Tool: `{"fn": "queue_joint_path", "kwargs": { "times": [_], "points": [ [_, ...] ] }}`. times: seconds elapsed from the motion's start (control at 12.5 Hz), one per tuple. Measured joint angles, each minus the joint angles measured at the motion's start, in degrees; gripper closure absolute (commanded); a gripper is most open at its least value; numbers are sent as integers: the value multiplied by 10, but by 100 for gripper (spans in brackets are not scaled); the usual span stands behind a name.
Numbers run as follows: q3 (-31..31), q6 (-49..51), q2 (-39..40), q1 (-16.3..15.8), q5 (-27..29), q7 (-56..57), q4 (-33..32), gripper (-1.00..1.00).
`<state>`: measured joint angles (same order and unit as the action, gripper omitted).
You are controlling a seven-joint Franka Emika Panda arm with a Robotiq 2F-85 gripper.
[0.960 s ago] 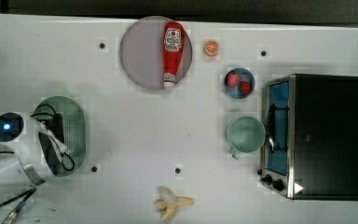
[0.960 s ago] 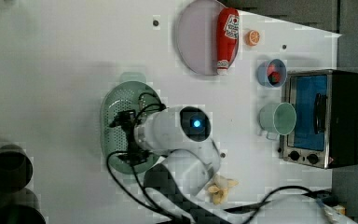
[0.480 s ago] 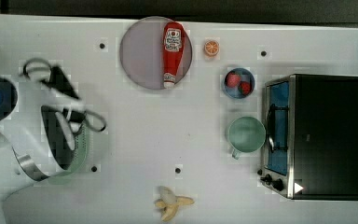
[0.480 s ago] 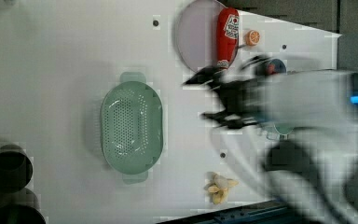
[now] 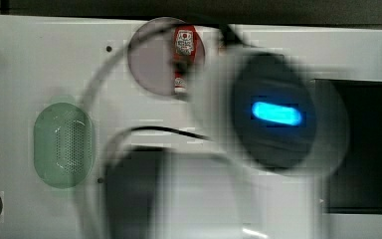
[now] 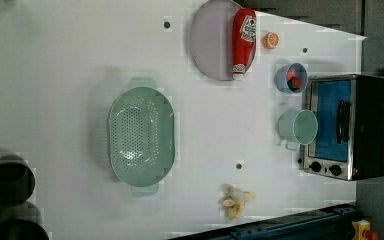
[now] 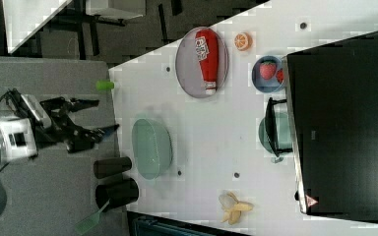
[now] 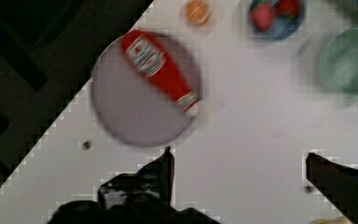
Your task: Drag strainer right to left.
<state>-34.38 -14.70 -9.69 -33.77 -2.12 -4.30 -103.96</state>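
- Your jaws stood wide apart, gripping nothing; the gripper (image 7: 96, 118) hung high above the white table (image 6: 70, 60), at the right view's left.
- Your strainer (image 6: 141, 134) lay flat on the table's left part in the left view, well apart from the mug (image 6: 298, 127).

White table (image 6: 70, 60) carries: strainer (image 6: 141, 134), plate (image 6: 211, 40) with ketchup (image 6: 243, 40), orange slice (image 6: 271, 40), blue bowl (image 6: 290, 79), mug (image 6: 299, 127), toaster oven (image 6: 342, 127), banana (image 6: 236, 200).
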Motion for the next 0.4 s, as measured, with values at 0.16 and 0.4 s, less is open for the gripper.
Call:
{"fn": "queue_joint_path", "kwargs": {
  "times": [0.16,0.4],
  "points": [
    [-48,22,-15,53,-6,50,7,-100],
    [-101,31,-19,72,-69,69,-11,-100]
  ]
}}
